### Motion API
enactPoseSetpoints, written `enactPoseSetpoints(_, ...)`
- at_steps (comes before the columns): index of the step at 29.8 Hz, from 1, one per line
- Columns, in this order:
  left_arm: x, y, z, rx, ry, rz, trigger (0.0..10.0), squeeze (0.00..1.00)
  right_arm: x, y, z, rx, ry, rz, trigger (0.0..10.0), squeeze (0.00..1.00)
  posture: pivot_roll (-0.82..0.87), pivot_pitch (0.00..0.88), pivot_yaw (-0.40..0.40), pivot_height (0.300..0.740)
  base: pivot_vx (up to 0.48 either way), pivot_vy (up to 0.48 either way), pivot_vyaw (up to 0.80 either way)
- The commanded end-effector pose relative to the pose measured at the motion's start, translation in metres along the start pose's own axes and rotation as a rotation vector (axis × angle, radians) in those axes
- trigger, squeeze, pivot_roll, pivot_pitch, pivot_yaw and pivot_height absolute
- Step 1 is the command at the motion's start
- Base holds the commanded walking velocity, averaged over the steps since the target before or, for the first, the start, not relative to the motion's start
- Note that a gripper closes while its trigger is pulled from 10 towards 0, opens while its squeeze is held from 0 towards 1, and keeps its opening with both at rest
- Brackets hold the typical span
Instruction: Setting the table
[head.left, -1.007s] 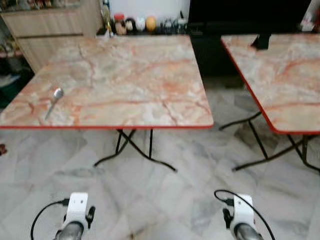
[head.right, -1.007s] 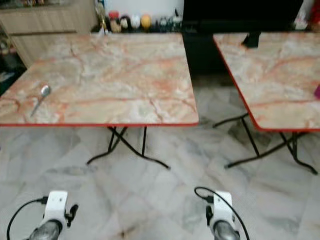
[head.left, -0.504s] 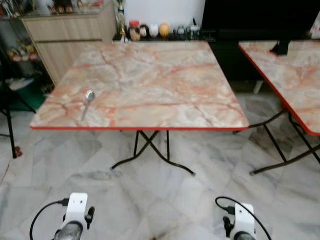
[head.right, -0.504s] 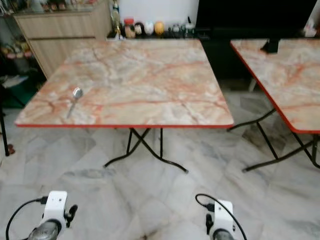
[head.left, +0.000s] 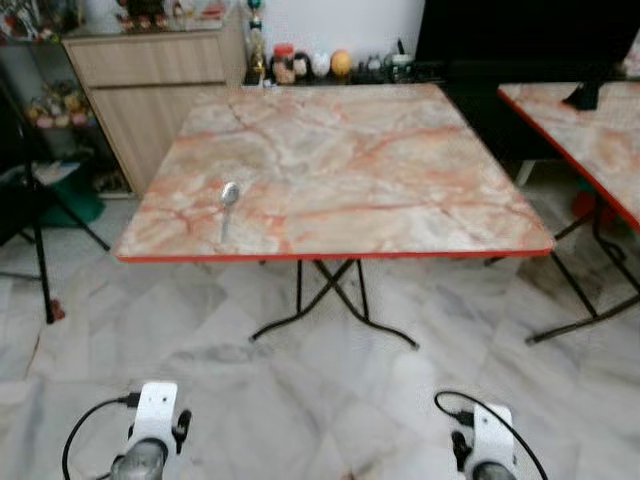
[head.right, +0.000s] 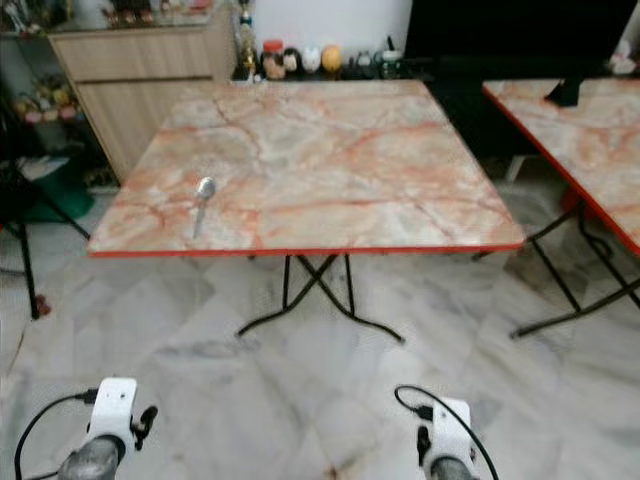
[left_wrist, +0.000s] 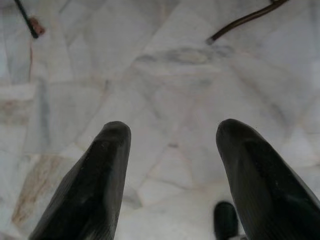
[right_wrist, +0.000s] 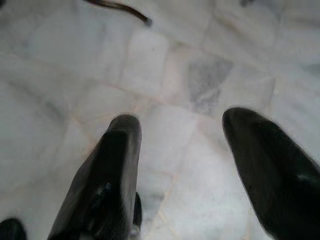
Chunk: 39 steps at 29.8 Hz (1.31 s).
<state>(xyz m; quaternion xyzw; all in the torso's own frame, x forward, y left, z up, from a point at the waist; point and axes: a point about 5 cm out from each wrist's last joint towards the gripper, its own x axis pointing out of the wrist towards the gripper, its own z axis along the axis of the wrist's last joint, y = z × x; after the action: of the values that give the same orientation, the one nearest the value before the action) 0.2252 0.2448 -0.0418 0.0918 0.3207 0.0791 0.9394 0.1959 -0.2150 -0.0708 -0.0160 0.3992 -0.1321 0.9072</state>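
Observation:
A metal spoon (head.left: 227, 204) lies on the marble-patterned folding table (head.left: 400, 170), near its front left corner, bowl end away from me. Both arms hang low at the bottom of the head views, over the floor and well short of the table. My left gripper (left_wrist: 172, 135) is open, its two black fingers spread above bare floor tiles with nothing between them. My right gripper (right_wrist: 182, 122) is open too, likewise held over the floor.
A second table (head.left: 590, 140) of the same kind stands to the right, a gap between the two. A wooden cabinet (head.left: 150, 85) and a shelf of small jars (head.left: 310, 65) sit behind. A black folding chair's leg (head.left: 40, 260) stands at the left. Marble floor lies before me.
The whole picture has shifted right, so the camera has moved left; the table with the spoon now sits more centred. Both arms hang as before.

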Motion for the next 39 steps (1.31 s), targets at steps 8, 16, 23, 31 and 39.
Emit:
enactPoseSetpoints(8,-0.0021,0.0064,-0.0063,0.0,0.022,0.028,10.0,0.0,0.0003,0.0094,0.0041,0.001,-0.015,0.023,10.0,0.0,0.06,0.042,-0.014,0.74,0.0,0.341,0.0)
enactPoseSetpoints(16,-0.0019,0.0048,-0.0054,-0.01,0.015,0.006,10.0,0.0,0.0003,0.0107,0.0039,-0.002,-0.011,0.026,10.0,0.0,0.06,0.043,-0.012,0.74,0.0,0.0,0.0)
enactPoseSetpoints(23,-0.0018,0.0028,-0.006,-0.004,0.022,-0.004,10.0,0.0,0.0002,0.0102,0.0031,-0.003,-0.007,0.022,10.0,0.0,0.06,0.043,-0.012,0.74,0.0,0.0,0.0)
enactPoseSetpoints(31,-0.002,0.0021,-0.0068,-0.001,0.026,-0.005,10.0,0.0,0.0003,0.0095,0.0037,-0.003,-0.01,0.018,10.0,0.0,0.06,0.045,-0.012,0.74,0.17,-0.135,0.0)
enactPoseSetpoints(39,-0.002,0.0018,-0.007,-0.003,0.027,-0.006,10.0,0.0,0.0005,0.0102,0.0046,-0.003,-0.011,0.021,10.0,0.0,0.06,0.046,-0.014,0.74,0.332,0.0,0.0)
